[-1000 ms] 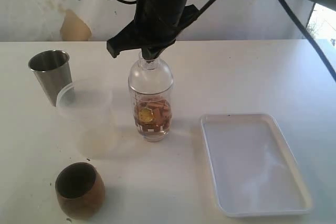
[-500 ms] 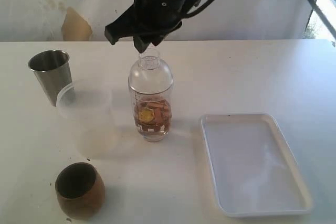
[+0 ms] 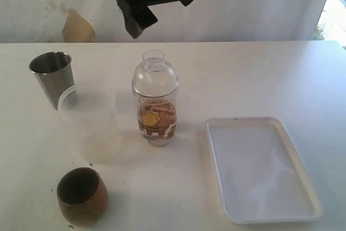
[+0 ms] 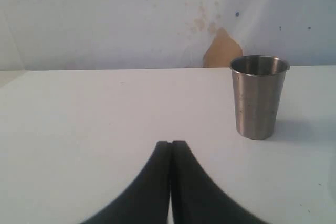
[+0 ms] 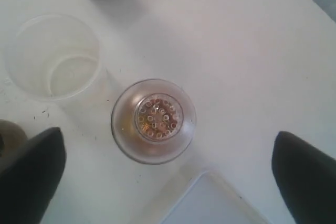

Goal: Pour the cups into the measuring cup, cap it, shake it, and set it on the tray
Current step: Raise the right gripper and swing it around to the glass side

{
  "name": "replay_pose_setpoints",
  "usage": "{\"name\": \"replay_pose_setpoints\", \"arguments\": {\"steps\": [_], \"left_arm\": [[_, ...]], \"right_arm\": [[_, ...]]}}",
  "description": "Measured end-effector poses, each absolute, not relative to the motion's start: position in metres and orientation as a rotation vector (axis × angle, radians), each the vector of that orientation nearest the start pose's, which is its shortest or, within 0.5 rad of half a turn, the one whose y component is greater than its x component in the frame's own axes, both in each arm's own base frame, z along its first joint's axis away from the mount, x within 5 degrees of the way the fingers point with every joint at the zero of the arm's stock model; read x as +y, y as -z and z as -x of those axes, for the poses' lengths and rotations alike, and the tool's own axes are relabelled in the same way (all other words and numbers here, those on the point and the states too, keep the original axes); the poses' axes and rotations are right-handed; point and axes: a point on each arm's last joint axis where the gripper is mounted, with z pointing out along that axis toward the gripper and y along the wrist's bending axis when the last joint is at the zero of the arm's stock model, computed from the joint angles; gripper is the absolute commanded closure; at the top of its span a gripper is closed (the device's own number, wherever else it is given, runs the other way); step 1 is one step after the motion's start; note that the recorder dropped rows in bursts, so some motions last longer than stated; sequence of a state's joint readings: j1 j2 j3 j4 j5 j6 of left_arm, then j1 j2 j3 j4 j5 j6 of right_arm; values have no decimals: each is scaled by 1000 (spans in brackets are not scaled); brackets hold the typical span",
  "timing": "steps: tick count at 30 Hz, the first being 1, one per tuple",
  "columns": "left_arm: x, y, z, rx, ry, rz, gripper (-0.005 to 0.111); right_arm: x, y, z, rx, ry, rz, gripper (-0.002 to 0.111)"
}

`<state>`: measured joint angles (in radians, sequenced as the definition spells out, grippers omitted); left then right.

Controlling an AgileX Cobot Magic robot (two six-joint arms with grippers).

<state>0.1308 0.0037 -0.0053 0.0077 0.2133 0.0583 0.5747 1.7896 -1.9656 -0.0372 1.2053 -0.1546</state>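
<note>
Your three views: one high, one low, one overhead.
Your exterior view looks down at a slant across the white table toward the back wall, taking in the whole layout. Your left wrist view sits low near the tabletop, facing level at that wall, close to the tapered steel tumbler; it shares the tumbler and the wall's tan patch with the exterior view. Your right wrist view faces straight down from overhead onto the clear plastic dome lid; it shares that, the frosted translucent plastic cup and a corner of the shallow white rectangular tray with the exterior view.
</note>
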Motion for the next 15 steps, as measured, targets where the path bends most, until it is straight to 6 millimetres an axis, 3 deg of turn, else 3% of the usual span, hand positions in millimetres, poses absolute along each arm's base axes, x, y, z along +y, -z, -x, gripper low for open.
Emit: {"name": "replay_pose_setpoints", "arguments": {"steps": [7,12,15], "left_arm": [[7,-195,-55,1697,-148,56,107],[7,-195,-55,1697,-148,56,107],[7,-195,-55,1697,-148,56,107]], "right_arm": [[212,-402,-325,2355,-180,935,3],[221,-415,-312,2168,-394,969,3],[219,-411,-306,2068,-433,928,3]]}}
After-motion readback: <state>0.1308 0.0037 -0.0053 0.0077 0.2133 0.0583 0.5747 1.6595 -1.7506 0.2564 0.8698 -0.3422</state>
